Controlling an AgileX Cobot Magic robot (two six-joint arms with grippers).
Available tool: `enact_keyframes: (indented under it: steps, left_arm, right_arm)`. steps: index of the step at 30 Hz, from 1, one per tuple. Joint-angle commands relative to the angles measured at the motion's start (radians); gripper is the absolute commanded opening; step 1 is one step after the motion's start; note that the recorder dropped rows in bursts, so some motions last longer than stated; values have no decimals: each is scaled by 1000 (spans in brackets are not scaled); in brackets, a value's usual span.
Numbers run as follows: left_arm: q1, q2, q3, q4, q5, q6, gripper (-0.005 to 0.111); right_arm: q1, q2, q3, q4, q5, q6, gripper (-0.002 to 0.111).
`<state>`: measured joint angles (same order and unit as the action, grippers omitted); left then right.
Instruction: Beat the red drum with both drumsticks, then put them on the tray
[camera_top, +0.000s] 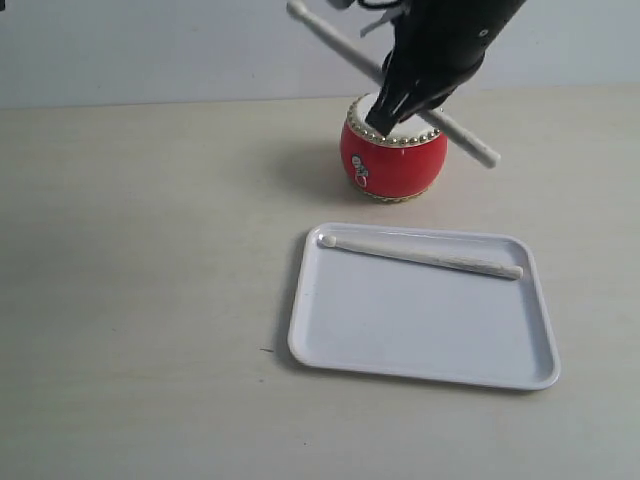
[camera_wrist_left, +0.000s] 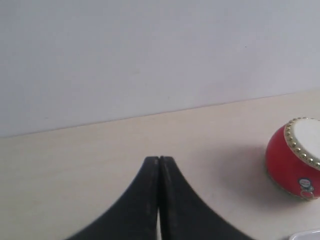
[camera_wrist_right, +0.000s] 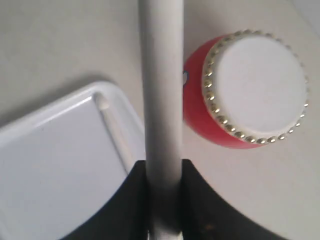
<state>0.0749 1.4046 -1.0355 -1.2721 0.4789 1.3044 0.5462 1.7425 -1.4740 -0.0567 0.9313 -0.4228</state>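
Observation:
The red drum (camera_top: 400, 165) stands upright on the table behind the tray (camera_top: 400, 330). One drumstick (camera_top: 420, 255) lies along the tray's far side. My right gripper (camera_top: 385, 112) hovers over the drum's skin, shut on the other drumstick (camera_top: 330, 35), which slants from upper left to lower right across the drum. In the right wrist view this stick (camera_wrist_right: 161, 90) runs out from the gripper (camera_wrist_right: 163, 167), with the drum (camera_wrist_right: 250, 90) beside it and the tray (camera_wrist_right: 50, 170) on the other side. My left gripper (camera_wrist_left: 159, 160) is shut and empty, high over the table, with the drum (camera_wrist_left: 290, 160) off to one side.
The pale wooden table (camera_top: 140, 280) spreads wide to the left of the tray and drum. A light wall (camera_top: 150, 45) rises behind the table's far edge. A corner of the tray (camera_wrist_left: 307, 235) shows in the left wrist view.

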Motion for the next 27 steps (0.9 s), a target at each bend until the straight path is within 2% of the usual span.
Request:
enact_keyframes:
  steps: [1, 6, 27]
  left_arm:
    - [-7, -39, 12, -10, 16, -6, 0]
    - [-7, -44, 12, -21, 55, -4, 0]
    - [-7, -45, 12, -51, 124, 2, 0]
  right_arm:
    - [76, 49, 1, -129, 115, -2, 0]
    - [144, 115, 1, -163, 290, -104, 0]
    - [152, 277, 133, -162, 290, -152, 0]
